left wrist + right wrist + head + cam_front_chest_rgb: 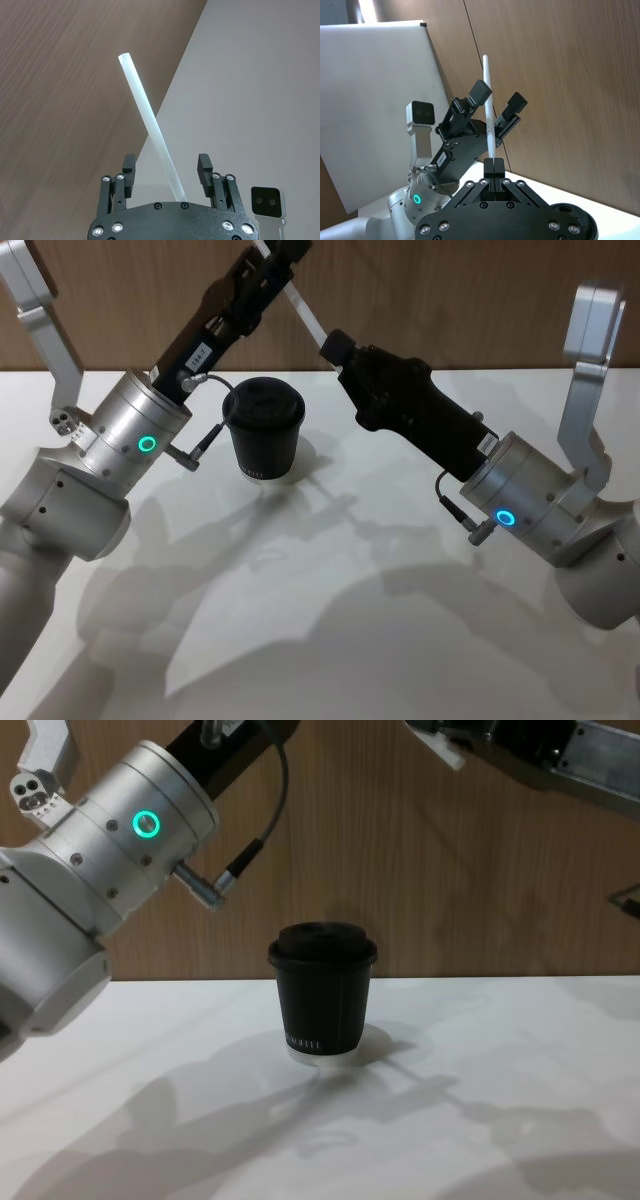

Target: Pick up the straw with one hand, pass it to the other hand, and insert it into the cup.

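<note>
Straw (487, 75) thin, straight, white; right gripper (494, 162) pinching.

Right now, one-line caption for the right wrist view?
Right gripper pinches the straw; the open left gripper brackets it, mid-handover.

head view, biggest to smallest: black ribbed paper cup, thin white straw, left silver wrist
1. silver cylindrical left wrist, nearer the camera, so unsure
2. black ribbed paper cup
3. thin white straw, partly hidden
</note>
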